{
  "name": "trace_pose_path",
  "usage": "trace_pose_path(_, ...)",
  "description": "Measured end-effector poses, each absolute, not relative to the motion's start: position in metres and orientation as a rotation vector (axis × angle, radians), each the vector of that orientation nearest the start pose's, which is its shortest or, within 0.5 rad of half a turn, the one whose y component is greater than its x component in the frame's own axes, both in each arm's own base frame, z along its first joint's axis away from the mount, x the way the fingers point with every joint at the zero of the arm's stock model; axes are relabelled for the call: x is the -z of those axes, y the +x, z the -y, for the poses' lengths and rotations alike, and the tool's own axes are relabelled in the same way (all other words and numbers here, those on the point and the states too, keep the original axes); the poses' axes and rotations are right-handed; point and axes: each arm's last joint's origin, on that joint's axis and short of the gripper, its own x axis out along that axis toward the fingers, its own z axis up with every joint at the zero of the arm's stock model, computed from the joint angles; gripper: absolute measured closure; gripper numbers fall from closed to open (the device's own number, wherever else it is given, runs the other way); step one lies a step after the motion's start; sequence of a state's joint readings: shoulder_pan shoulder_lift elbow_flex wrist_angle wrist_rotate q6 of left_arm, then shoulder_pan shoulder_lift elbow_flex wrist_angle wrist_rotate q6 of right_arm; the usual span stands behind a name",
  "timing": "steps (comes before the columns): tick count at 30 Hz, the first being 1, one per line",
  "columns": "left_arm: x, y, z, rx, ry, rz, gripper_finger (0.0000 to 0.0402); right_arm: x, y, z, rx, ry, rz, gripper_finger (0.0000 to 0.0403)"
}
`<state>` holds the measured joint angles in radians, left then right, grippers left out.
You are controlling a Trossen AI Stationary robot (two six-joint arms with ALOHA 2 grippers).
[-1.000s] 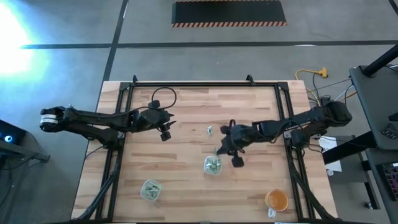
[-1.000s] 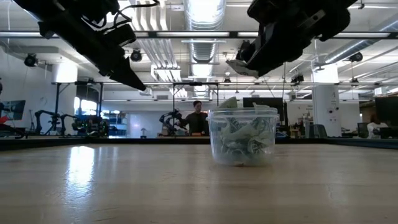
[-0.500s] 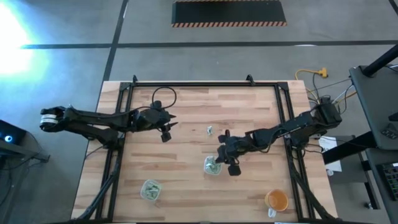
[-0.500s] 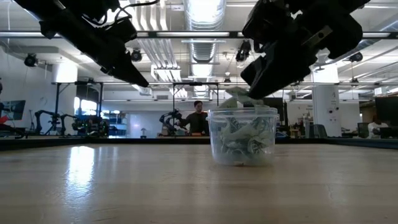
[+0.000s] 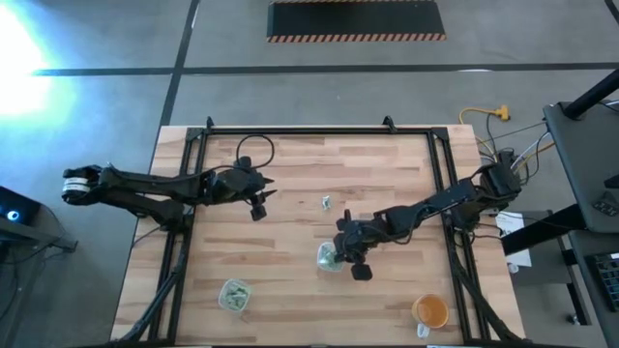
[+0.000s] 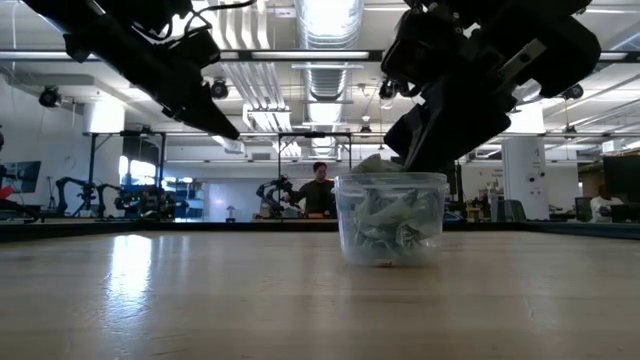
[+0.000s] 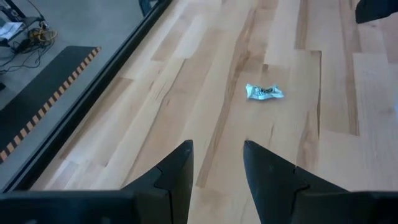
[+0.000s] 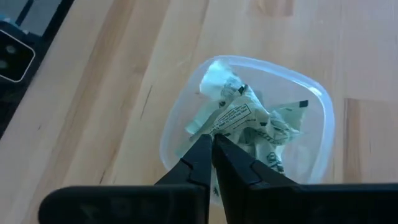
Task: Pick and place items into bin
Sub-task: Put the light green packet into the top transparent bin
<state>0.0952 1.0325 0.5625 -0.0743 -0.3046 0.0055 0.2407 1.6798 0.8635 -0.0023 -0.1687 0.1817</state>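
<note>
A clear cup [image 5: 330, 257] part full of green-and-white wrapper pieces stands on the wooden table near the middle front. My right gripper [image 8: 212, 142] is shut just over the cup's mouth [image 6: 390, 178], with one wrapper piece [image 8: 231, 112] at its tips. One loose piece [image 5: 327, 203] lies flat on the table farther back, and it also shows in the left wrist view [image 7: 264, 92]. My left gripper [image 7: 217, 155] hovers open over the table's left part [image 5: 261, 195], with nothing between its fingers. My right gripper pinches a crumpled wrapper piece by its near edge [image 8: 219, 132] between the two fingertips. The fingers slant down from the table's right side. The piece sticks out past the tips and sits at the cup's mouth, over the pieces inside; whether it rests on them I cannot tell.
A second clear cup [image 5: 233, 295] with wrapper pieces stands at the front left. An orange cup [image 5: 430, 311] stands at the front right corner. Black frame rails [image 5: 319, 130] run along the table's far edge and sides. Bare wood lies between the two arms.
My right gripper has gone down and toward the table's near edge, onto the clear cup, carrying the wrapper piece from above the cup to its mouth. It has stayed shut.
</note>
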Motion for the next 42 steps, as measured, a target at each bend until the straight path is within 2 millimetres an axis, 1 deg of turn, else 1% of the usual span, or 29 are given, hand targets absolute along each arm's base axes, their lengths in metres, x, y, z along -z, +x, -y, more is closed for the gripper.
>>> trace_pose_path(3,-0.224,0.210,-0.029,-0.378,0.059,-0.543,0.0277,-0.159,0.315,-0.084,-0.317,0.137,-0.849,0.0380)
trace_pose_path(6,-0.224,0.211,-0.027,-0.342,0.048,-0.540,0.0277,-0.161,0.315,-0.086,-0.323,0.135,-0.839,0.0354)
trace_pose_path(12,-0.220,0.218,-0.022,-0.151,-0.005,-0.520,0.0277,-0.165,0.314,-0.085,-0.326,0.124,-0.829,0.0289)
trace_pose_path(14,-0.217,0.225,-0.022,-0.107,-0.014,-0.505,0.0277,-0.171,0.312,-0.085,-0.337,0.106,-0.807,0.0272)
trace_pose_path(17,-0.207,0.235,-0.021,-0.050,-0.008,-0.525,0.0277,-0.187,0.308,-0.084,-0.343,0.079,-0.754,0.0257)
trace_pose_path(20,-0.198,0.248,-0.020,-0.004,0.033,-0.551,0.0277,-0.201,0.299,-0.085,-0.310,0.047,-0.728,0.0253)
trace_pose_path(24,-0.188,0.267,-0.021,0.027,0.111,-0.584,0.0277,-0.213,0.282,-0.089,-0.199,-0.032,-0.757,0.0259)
trace_pose_path(27,-0.187,0.286,-0.023,0.041,0.165,-0.594,0.0277,-0.220,0.271,-0.091,-0.122,-0.061,-0.778,0.0266)
trace_pose_path(30,-0.189,0.306,-0.024,0.054,0.198,-0.608,0.0277,-0.225,0.263,-0.092,-0.097,-0.058,-0.777,0.0272)
trace_pose_path(33,-0.189,0.326,-0.026,0.073,0.237,-0.654,0.0277,-0.228,0.259,-0.095,-0.105,-0.043,-0.764,0.0277)
trace_pose_path(36,-0.187,0.346,-0.029,0.076,0.286,-0.718,0.0277,-0.226,0.257,-0.097,-0.114,-0.048,-0.770,0.0280)
trace_pose_path(42,-0.182,0.376,-0.036,0.027,0.433,-0.820,0.0277,-0.223,0.257,-0.101,-0.125,-0.056,-0.786,0.0285)
